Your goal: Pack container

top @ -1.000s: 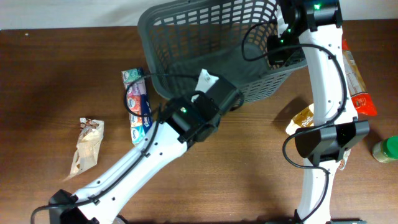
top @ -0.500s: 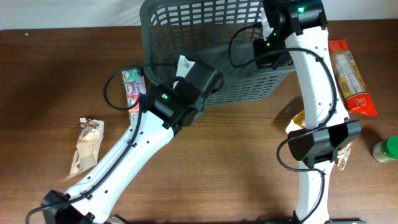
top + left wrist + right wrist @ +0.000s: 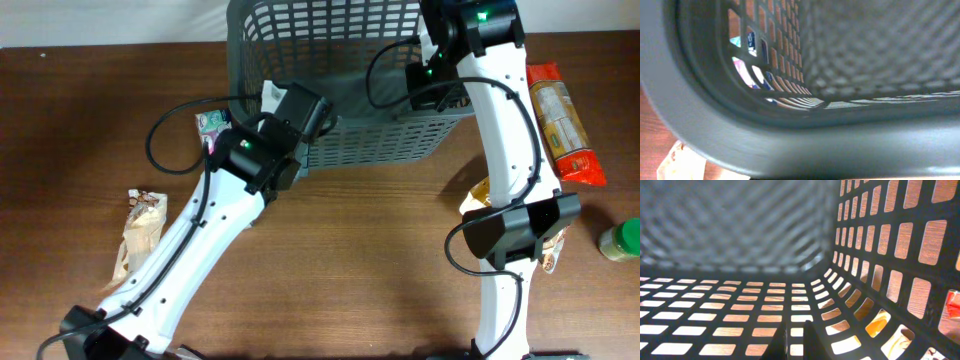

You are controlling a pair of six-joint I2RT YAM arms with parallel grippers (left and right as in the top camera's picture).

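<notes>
Grey container [image 3: 340, 60] now farther back, straighter | left claw [image 3: 272, 97], right claw [image 3: 418, 80]: closure indiscernible

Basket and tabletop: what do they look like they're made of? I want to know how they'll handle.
The basket looks like moulded plastic, dark grey with a matte, faintly shiny finish: the lattice slots are uniform and the rim is smooth and rounded. The table looks like brown wood with streaky grain and a low sheen; whether it is solid wood or a wood-print laminate cannot be told.
</notes>
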